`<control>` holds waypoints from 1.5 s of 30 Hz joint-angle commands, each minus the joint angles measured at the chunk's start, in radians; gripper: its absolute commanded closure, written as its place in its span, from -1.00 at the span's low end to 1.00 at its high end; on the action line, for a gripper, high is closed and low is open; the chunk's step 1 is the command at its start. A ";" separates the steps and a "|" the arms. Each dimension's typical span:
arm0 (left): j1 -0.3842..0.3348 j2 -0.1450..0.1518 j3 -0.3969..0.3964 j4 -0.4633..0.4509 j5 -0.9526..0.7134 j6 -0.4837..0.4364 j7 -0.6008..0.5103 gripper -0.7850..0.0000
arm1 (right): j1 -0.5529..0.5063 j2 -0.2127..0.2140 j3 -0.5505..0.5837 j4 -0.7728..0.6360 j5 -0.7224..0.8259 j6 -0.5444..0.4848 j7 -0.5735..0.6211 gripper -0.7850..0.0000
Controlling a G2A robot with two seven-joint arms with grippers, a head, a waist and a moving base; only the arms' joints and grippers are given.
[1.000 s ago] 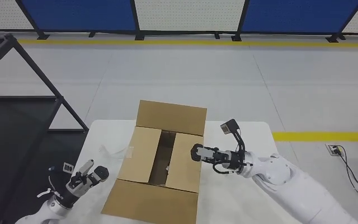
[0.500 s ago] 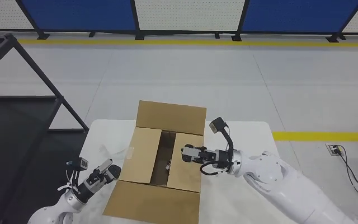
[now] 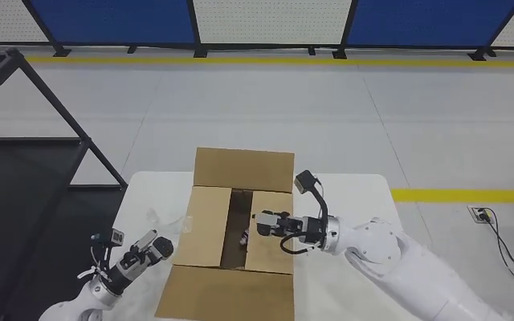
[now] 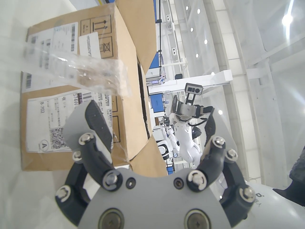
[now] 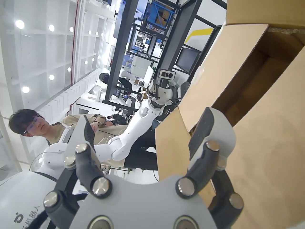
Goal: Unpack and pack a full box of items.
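box (image 3: 205, 229): centre, top partly open.
my left gripper (image 3: 158, 246): spread, empty, lower left, beside box.
my right gripper (image 3: 261, 223): spread, over box.

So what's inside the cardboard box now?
The cardboard box shows only a dark gap between its top flaps, with a small pale item in it, too small to identify. The flaps cover everything else.
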 commanded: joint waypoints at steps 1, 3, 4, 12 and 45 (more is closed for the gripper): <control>0.016 0.003 -0.034 0.003 -0.035 -0.004 -0.002 -1.00 | 0.019 -0.027 -0.019 0.013 0.015 0.039 0.004 -1.00; 0.031 0.005 -0.069 0.008 -0.072 -0.009 -0.006 -1.00 | 0.043 -0.058 -0.041 0.049 0.026 0.077 0.002 -1.00; 0.039 0.006 -0.086 0.012 -0.093 -0.012 -0.008 -1.00 | 0.056 -0.074 -0.054 0.070 0.028 0.100 0.002 -1.00; 0.095 0.012 -0.197 0.030 -0.239 -0.012 -0.049 -1.00 | 0.082 -0.099 -0.069 0.112 0.011 0.144 -0.017 -1.00; 0.048 -0.019 -0.004 -0.039 0.038 0.014 0.154 -1.00 | 0.195 -0.387 -0.169 0.379 -0.098 0.455 -0.069 -1.00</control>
